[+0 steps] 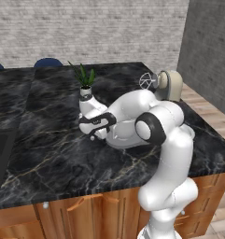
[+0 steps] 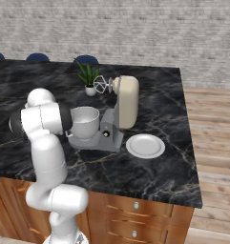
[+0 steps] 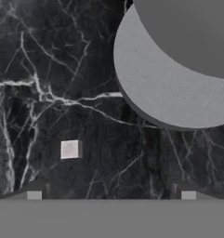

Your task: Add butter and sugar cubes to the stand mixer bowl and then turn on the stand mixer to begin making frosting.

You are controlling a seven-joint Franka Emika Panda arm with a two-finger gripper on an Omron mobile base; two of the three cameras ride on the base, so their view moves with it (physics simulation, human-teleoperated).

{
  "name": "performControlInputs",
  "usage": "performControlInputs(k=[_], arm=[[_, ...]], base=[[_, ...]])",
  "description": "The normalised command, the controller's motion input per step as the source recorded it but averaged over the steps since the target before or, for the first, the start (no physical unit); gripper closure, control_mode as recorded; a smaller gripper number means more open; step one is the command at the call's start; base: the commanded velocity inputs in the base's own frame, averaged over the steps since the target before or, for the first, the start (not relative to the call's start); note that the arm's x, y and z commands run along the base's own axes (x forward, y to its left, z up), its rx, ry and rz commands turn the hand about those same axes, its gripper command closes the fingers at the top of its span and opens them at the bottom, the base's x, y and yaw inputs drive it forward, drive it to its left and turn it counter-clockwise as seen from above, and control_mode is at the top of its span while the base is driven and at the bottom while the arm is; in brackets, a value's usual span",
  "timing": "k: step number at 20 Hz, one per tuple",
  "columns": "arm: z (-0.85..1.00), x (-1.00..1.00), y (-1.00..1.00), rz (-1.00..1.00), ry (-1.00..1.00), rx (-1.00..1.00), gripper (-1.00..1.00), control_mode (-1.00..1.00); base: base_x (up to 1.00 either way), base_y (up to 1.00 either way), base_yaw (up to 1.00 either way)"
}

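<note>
**Hand view: sugar cube lies left of centre between wide-open fingers**

Hand view looks straight down on the black marble counter (image 3: 48,69). A small white square, the sugar cube (image 3: 70,149), lies on the stone in the lower left of the frame, just above the two dark fingertips (image 3: 34,194) at the bottom edge. The gripper (image 3: 111,195) stands fully spread and holds nothing; bare counter shows between its tips. The cube sits inside the span of the fingers but well toward the left one, and slightly ahead of the tips. It looks roughly square, with no long axis to favour, its edges nearly in line with the frame. The likely need is a small shift toward frame left and a descent before closing, otherwise the left finger may land on the cube or nudge it aside.

At the upper right of the hand view is the grey base of the stand mixer (image 3: 169,88), with a darker rounded form above it, probably the stand mixer bowl, though that cannot be told for certain here.

From the right base view, the stand mixer (image 2: 123,102) stands mid-frame with the white stand mixer bowl (image 2: 84,121) on its base and a white plate (image 2: 145,145) to its right. The butter cannot be made out. In the left base view the gripper (image 1: 92,132) hangs low over the counter, left of the mixer base.
</note>
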Motion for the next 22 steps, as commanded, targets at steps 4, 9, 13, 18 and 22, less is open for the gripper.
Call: performControlInputs(k=[4,9,13,18,22], arm=[[-0.29,0.23,-0.03,0.00,0.00,0.00,-1.00,-1.00],[-0.25,0.11,0.00,0.00,0.02,0.00,-1.00,-1.00],[-0.19,0.06,0.00,0.00,0.05,0.00,-1.00,-1.00],[-0.08,0.23,0.00,0.00,0.07,0.00,-1.00,-1.00],[-0.06,0.25,0.00,0.00,0.02,0.00,-1.00,-1.00]], base=[[0.00,0.00,0.00],[0.00,0.00,0.00],[0.00,0.00,0.00],[0.00,0.00,0.00],[0.00,0.00,0.00]])
